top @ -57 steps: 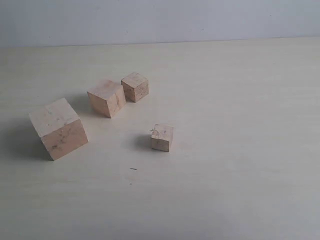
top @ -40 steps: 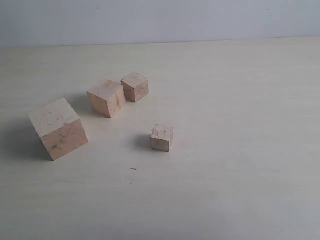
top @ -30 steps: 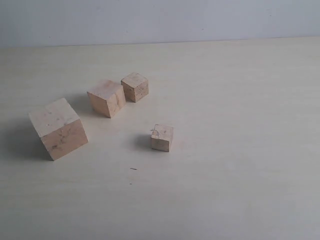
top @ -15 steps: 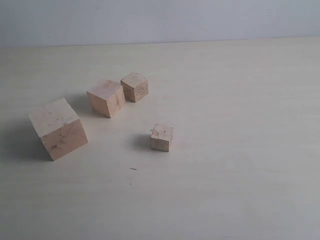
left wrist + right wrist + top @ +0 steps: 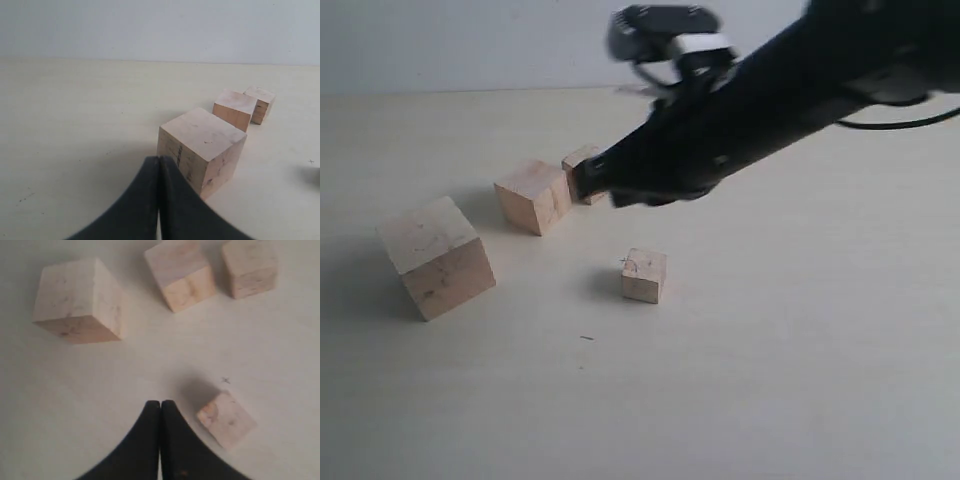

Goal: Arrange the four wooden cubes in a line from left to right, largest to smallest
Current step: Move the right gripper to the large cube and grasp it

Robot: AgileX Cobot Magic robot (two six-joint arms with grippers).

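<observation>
Four pale wooden cubes rest on the table. The largest cube (image 5: 435,257) is at the left, the second cube (image 5: 533,197) behind and right of it, the third cube (image 5: 580,160) beside that, partly hidden by my right arm. The smallest cube (image 5: 644,275) sits alone nearer the front. My right gripper (image 5: 585,182) hovers, blurred, above the table near the third cube. In the right wrist view the gripper (image 5: 160,404) is shut and empty, just beside the smallest cube (image 5: 227,419). My left gripper (image 5: 159,160) is shut and empty, close to the largest cube (image 5: 202,150).
The black right arm (image 5: 770,90) crosses the exterior view from the upper right toward the middle. The light table (image 5: 800,380) stretches to a pale wall at the back. A small dark mark (image 5: 586,338) lies on the table in front of the cubes.
My right arm has swept into the exterior view from the upper right and now covers part of the third cube. The four cubes have not moved.
</observation>
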